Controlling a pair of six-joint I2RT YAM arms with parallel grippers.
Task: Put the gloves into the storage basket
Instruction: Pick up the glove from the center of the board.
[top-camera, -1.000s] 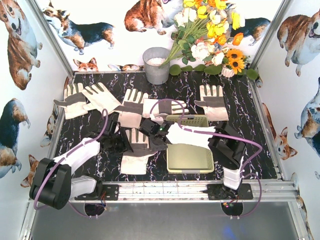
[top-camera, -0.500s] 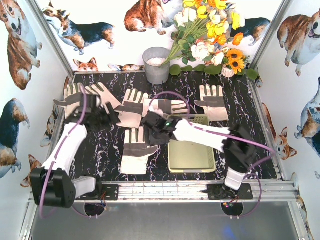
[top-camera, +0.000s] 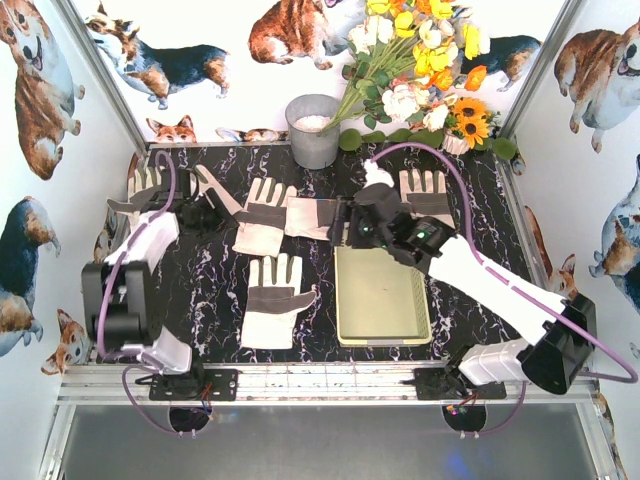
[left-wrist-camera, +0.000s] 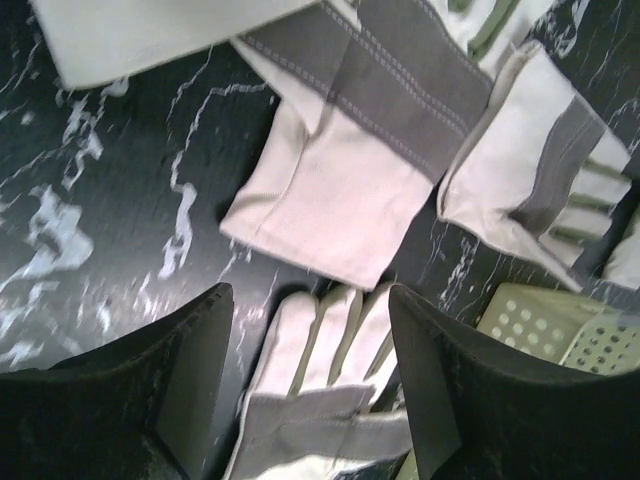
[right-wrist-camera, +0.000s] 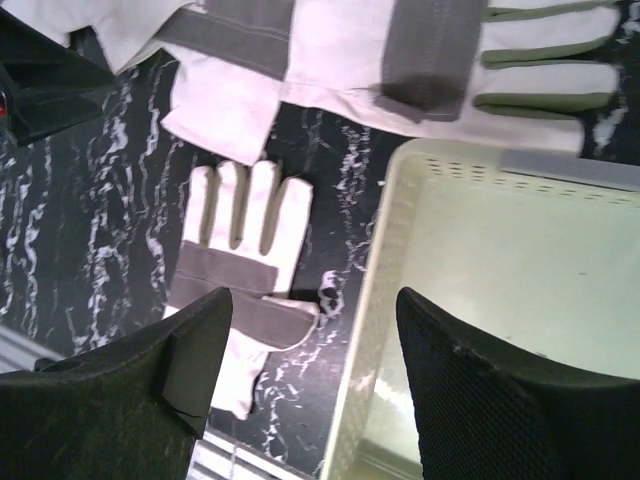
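Observation:
Several cream-white gloves with grey patches lie flat on the black marbled table: a front glove, a middle glove, a sideways glove, a far-left glove and a back-right glove. The pale yellow-green storage basket holds nothing. My left gripper is open and empty over the back left gloves; its view shows the front glove between the fingers. My right gripper is open and empty above the basket's back left corner; its view shows the basket and front glove.
A round grey metal bucket stands at the back centre, with a bunch of artificial flowers to its right. Corgi-print walls close in the table on three sides. An aluminium rail runs along the front edge.
My left arm has swung from the table's middle to the back left gloves. My right arm has swung from beside the front glove to the basket's back left corner. Both stayed empty.

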